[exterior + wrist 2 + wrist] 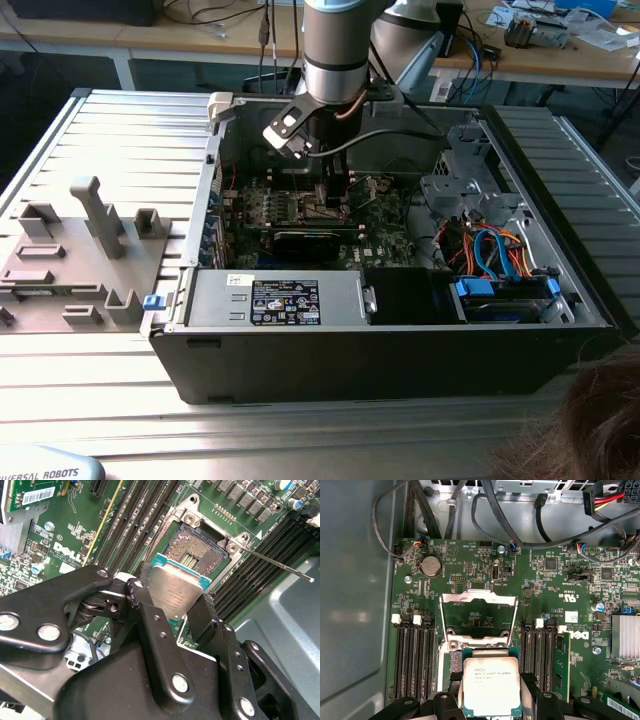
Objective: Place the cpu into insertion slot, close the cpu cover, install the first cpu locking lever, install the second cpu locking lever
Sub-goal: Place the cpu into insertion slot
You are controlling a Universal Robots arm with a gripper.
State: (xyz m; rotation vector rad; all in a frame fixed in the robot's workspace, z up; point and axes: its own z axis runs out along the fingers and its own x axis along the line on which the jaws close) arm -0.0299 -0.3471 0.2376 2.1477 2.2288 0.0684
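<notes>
My gripper point(172, 600) is shut on the cpu point(176, 591), a small square chip with a dull silver top and a teal edge. One black finger point(146, 611) presses on each of two opposite sides. The chip hangs tilted just above the insertion slot point(196, 550), whose dark pin field lies bare inside its metal rim. In the first wrist view the cpu point(491, 685) hides most of the slot, and the cpu cover point(476, 597) stands raised on its hinge behind it. A thin locking lever point(280, 565) sticks out free beside the slot. In the exterior view the arm reaches down into the case with the gripper point(318, 185) over the green motherboard point(300, 212).
Black memory slots point(412, 655) flank the slot on both sides. Loose cables point(495, 515) hang along the case wall. A long black expansion card point(312, 243), the power supply point(275, 300) and a drive bay point(500, 290) fill the case. A grey fixture point(95, 235) lies at the exterior view's left.
</notes>
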